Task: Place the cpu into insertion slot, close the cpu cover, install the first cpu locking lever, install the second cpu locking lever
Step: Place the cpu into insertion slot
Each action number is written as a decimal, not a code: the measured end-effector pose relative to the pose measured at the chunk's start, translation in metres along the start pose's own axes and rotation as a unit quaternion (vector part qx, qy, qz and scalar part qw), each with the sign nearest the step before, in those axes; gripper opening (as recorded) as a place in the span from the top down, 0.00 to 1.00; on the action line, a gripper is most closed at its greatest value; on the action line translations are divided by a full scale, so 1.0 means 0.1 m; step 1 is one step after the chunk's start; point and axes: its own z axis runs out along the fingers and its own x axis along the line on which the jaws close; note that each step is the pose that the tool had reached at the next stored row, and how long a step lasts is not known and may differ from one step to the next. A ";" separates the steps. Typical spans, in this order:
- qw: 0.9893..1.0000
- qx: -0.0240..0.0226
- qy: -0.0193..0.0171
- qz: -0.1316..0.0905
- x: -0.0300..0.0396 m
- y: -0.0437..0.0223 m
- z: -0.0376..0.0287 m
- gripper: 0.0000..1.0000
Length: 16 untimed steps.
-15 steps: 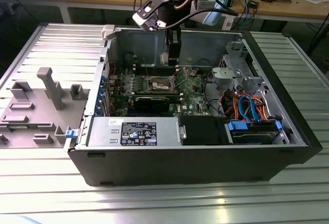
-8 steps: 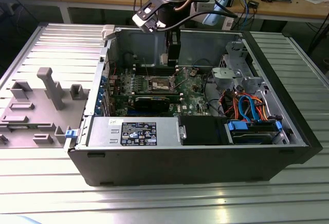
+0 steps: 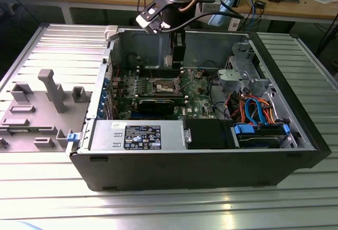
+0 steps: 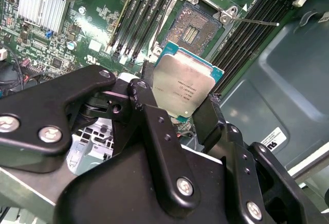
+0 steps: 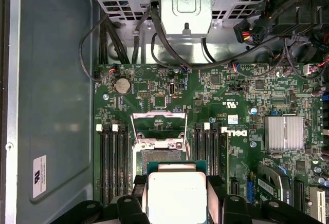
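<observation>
My gripper (image 4: 180, 93) is shut on the cpu (image 4: 185, 85), a flat square chip with a dull silver top and a green edge, gripped by two opposite sides. In both wrist views the chip hangs above the green motherboard (image 5: 247, 106), just beside the insertion slot (image 5: 159, 157). The slot (image 4: 193, 26) lies bare with its contact field showing. The cpu cover (image 5: 158, 126) stands swung up at the slot's far side. A thin locking lever (image 4: 257, 22) sticks out past the slot. In the exterior view the gripper (image 3: 177, 56) reaches down into the open computer case over the slot (image 3: 163, 86).
Black memory slots (image 5: 114, 162) flank the socket on both sides. A silver heatsink (image 5: 284, 132) sits farther along the board. A metal drive cage (image 5: 185, 0) with black cables borders the board. The case walls (image 3: 185, 161) enclose everything; a grey fixture (image 3: 47, 90) lies at the exterior view's left.
</observation>
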 end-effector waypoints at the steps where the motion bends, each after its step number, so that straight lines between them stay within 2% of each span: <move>1: 1.000 0.000 0.000 0.000 0.000 0.000 0.001 0.45; 4: 1.000 0.000 0.000 0.000 -0.001 -0.001 0.024 0.45; 16: 1.000 0.000 0.000 0.000 -0.001 -0.002 0.049 0.45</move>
